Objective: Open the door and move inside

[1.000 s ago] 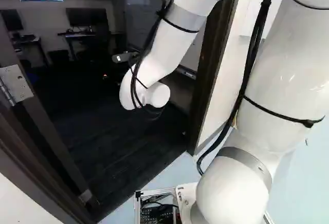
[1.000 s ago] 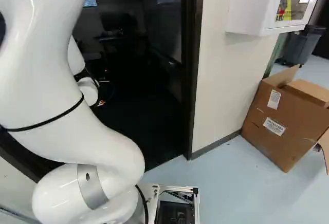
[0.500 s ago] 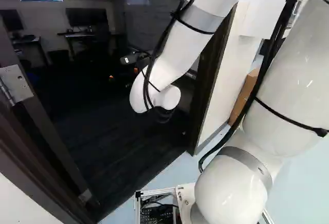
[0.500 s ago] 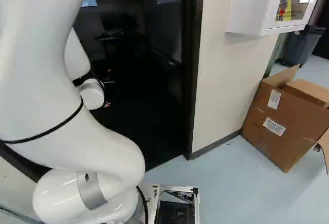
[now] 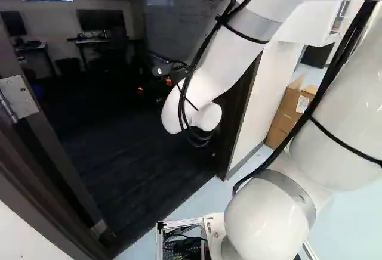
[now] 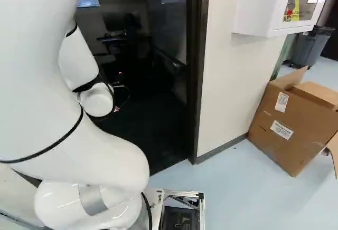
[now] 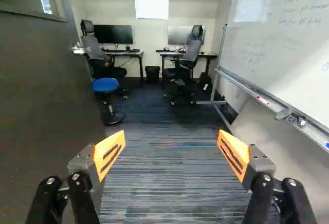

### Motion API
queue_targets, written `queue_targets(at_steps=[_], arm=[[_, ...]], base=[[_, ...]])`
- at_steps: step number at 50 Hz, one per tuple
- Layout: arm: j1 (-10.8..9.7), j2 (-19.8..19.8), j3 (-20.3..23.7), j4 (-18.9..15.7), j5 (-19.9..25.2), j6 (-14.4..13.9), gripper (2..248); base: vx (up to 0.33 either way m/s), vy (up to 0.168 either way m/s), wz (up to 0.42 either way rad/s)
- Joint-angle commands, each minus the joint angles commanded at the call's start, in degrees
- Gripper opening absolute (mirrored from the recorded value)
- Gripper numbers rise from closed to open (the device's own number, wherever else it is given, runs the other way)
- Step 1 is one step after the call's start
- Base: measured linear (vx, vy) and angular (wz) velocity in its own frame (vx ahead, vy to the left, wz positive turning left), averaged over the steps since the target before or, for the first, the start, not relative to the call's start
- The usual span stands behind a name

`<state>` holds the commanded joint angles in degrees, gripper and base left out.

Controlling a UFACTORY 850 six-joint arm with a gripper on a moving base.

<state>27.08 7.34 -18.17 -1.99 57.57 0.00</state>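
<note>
Jaws spread super wide, door [image 7: 46, 90] open beside them, scribbles [image 7: 303, 20] on the whiteboard [image 7: 288, 70], white labels [image 6: 281, 130] on the cardboard box [image 6: 288, 153]

Holds the white arm [image 5: 239, 45] bent, rising between two corners of the base [image 5: 182, 222] and reaching ahead. Has the gripper [image 5: 154, 86] wide open, with orange pads [image 7: 109, 154] slanting inward toward the tips.
</note>
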Motion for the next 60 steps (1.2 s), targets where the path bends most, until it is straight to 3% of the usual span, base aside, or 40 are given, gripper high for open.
queue_targets(at_steps=[40, 60], arm=[[-8.11, 4.29, 3.93, 0.0, 0.0, 0.0, 247], [-12.66, 4.43, 4.06, 0.0, 0.0, 0.0, 247]], base=[[0.0, 0.0, 0.0], [0.0, 0.0, 0.0]])
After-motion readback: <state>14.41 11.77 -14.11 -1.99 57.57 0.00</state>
